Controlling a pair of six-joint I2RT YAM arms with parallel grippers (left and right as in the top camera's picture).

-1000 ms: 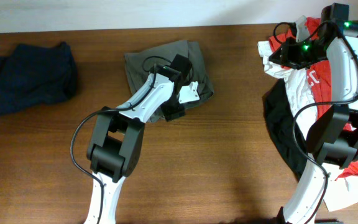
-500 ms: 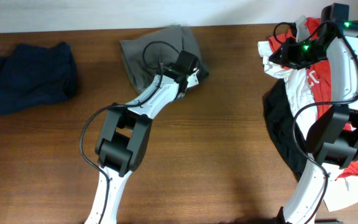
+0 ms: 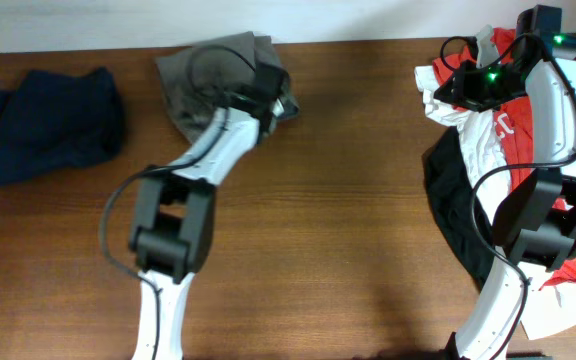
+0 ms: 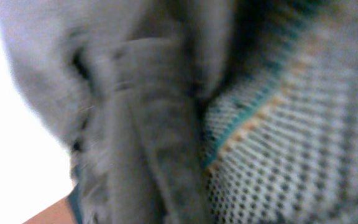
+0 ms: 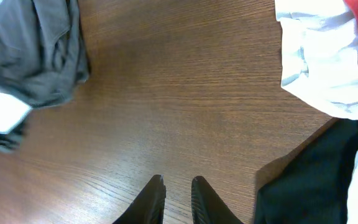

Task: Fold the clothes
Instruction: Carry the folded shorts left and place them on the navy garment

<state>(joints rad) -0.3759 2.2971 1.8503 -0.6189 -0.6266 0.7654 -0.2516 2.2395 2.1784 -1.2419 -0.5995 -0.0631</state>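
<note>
Midway between front and back on the right, a black piece [image 3: 453, 215] lies on the table [image 3: 348, 220]. Behind it sit the red T-shirt [image 3: 506, 142], its white marks too small to read, and a white piece [image 3: 446, 108]. The right arm [image 3: 558, 110] bends over this pile. The right gripper [image 5: 178, 180] hangs over the wood, fingers almost together, holding nothing. The left arm [image 3: 208, 155] stretches to the far edge. The left gripper [image 3: 273, 98] holds the grey shorts [image 3: 193, 75] there. A dark blue cloth [image 3: 53, 125] lies by the far left corner.
</note>
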